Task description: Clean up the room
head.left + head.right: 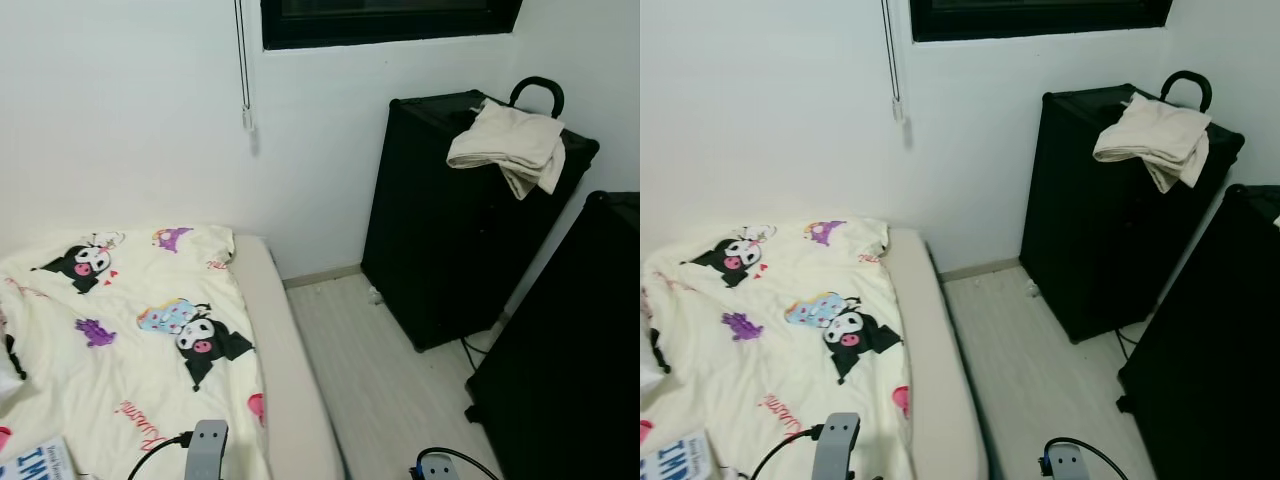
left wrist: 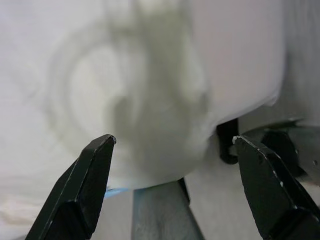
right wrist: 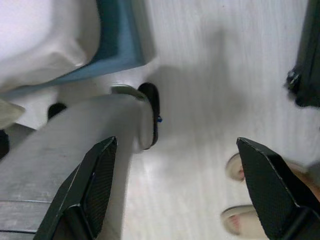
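The head views look down on the corner of a small room. A bed (image 1: pixel 285 340) occupies the robot's left, covered by a cream blanket (image 1: pixel 130 330) printed with black-and-white cartoon characters. A book or printed item (image 1: pixel 38 462) with blue lettering lies on the blanket at the lower left edge, partly cut off.

Against the far white wall, to the right of the bed, stands a tall black case (image 1: pixel 450 220) with a curved handle at its top. A cream towel (image 1: pixel 508 147) is draped in loose folds over the case's upper right corner, hanging partly down the front. A second black case (image 1: pixel 575 350) stands nearer on the right, just beside the first. Pale wood-look floor (image 1: pixel 370 370) runs between bed and cases; a small white scrap (image 1: pixel 373 294) lies on it at the foot of the tall case. A blind cord (image 1: pixel 243 60) hangs down the wall beneath a dark-framed window (image 1: pixel 390 20).

The left gripper (image 2: pixel 175 175) hangs low beside the bed, its fingers spread apart and holding nothing; blurred white fabric lies beyond it. The right gripper (image 3: pixel 180 180) points down at the floor, fingers likewise parted and empty. In the right wrist view a person's toes in a pale sandal (image 3: pixel 240 195) rest on the floor, and the robot's own grey leg (image 3: pixel 65 150) is close by.
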You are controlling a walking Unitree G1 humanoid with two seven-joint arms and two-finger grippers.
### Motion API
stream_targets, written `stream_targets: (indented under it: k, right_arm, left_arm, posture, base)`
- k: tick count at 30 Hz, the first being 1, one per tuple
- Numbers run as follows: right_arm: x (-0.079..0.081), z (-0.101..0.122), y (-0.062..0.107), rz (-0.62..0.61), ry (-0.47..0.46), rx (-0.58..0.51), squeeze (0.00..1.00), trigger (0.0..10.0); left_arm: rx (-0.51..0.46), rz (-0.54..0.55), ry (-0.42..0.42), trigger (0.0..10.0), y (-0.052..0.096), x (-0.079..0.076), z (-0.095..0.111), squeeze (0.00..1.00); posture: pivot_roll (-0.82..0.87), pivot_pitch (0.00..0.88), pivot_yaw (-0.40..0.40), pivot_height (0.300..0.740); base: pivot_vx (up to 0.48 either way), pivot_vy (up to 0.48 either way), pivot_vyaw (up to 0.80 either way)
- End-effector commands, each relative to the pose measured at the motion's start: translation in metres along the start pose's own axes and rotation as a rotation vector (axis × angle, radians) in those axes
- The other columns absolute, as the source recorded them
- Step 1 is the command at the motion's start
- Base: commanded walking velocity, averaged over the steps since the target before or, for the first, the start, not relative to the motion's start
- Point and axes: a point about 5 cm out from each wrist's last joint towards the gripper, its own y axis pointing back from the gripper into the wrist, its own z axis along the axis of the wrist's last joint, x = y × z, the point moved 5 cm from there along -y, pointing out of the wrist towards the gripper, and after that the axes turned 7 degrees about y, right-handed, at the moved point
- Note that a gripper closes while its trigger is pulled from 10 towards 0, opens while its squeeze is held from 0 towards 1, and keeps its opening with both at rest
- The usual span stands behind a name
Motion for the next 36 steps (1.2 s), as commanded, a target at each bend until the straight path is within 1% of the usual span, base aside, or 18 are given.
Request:
stream_targets:
  k: [1, 6, 12, 15, 21, 25, 30, 32, 33, 34, 35, 36]
  right_arm:
    - [0.002, -0.005, 0.000, 0.007, -0.003, 0.013, 0.00, 10.0]
    - [0.003, -0.005, 0.000, 0.011, -0.002, 0.014, 0.00, 10.0]
    - [0.005, -0.005, 0.000, 0.022, 0.028, 0.013, 0.00, 10.0]
    - [0.008, -0.004, 0.000, 0.035, 0.071, 0.013, 0.00, 10.0]
    - [0.010, -0.005, 0.000, 0.043, 0.082, 0.012, 0.00, 10.0]
    - [0.017, -0.003, 0.000, 0.070, 0.150, 0.002, 0.00, 10.0]
    - [0.025, -0.005, 0.000, 0.106, 0.156, -0.001, 0.00, 10.0]
    - [0.026, -0.006, 0.000, 0.110, 0.155, 0.001, 0.00, 10.0]
    - [0.031, -0.009, 0.000, 0.131, 0.167, 0.015, 0.00, 10.0]
    - [0.031, -0.009, 0.000, 0.131, 0.167, 0.015, 0.00, 10.0]
    - [0.034, -0.013, 0.000, 0.143, 0.183, 0.026, 0.00, 10.0]
    - [0.036, -0.017, 0.001, 0.142, 0.166, 0.033, 0.00, 10.0]
  left_arm:
    - [0.019, -0.006, -0.001, 10.0, 0.000, -0.002, -0.006, 0.00]
    - [0.021, -0.006, -0.003, 10.0, 0.000, -0.001, -0.007, 0.00]
    - [0.022, -0.006, -0.003, 10.0, 0.001, -0.001, -0.007, 0.00]
    - [0.022, -0.008, -0.005, 10.0, 0.000, -0.001, -0.007, 0.00]
    - [0.024, -0.011, -0.006, 10.0, 0.000, -0.002, -0.008, 0.00]
    - [0.024, -0.012, -0.009, 10.0, 0.000, -0.002, -0.007, 0.00]
    - [0.023, -0.010, -0.003, 10.0, 0.000, -0.002, -0.006, 0.00]
    - [0.023, -0.010, -0.003, 10.0, 0.000, -0.002, -0.006, 0.00]
    - [0.026, -0.012, -0.004, 10.0, 0.000, -0.002, -0.007, 0.00]
    - [0.026, -0.012, -0.004, 10.0, 0.000, -0.002, -0.007, 0.00]
    - [0.027, -0.012, -0.006, 10.0, 0.000, -0.002, -0.007, 0.00]
    - [0.030, -0.012, -0.007, 10.0, 0.001, -0.001, -0.008, 0.00]
  posture:
    - [-0.12, 0.028, 0.002, 0.740]
    - [-0.12, 0.032, 0.005, 0.740]
    - [-0.12, 0.036, 0.006, 0.740]
    - [-0.13, 0.039, 0.008, 0.740]
    - [-0.13, 0.043, 0.013, 0.740]
    - [-0.13, 0.047, 0.017, 0.740]
    - [-0.13, 0.049, 0.021, 0.740]
    - [-0.13, 0.049, 0.021, 0.740]
    - [-0.13, 0.056, 0.029, 0.740]
    - [-0.13, 0.056, 0.029, 0.740]
    - [-0.13, 0.060, 0.033, 0.740]
    - [-0.13, 0.060, 0.033, 0.740]
  base:
    - [0.000, -0.424, 0.00]
    - [0.000, -0.424, 0.00]
    - [0.000, -0.426, 0.00]
    - [0.000, -0.428, 0.00]
    - [0.000, -0.426, 0.00]
    - [0.000, -0.412, 0.00]
    - [0.000, 0.000, 0.00]
    - [0.000, 0.000, 0.00]
    - [0.000, 0.000, 0.79]
    - [0.000, 0.000, 0.79]
    - [0.000, 0.000, 0.79]
    - [0.000, 0.000, 0.79]
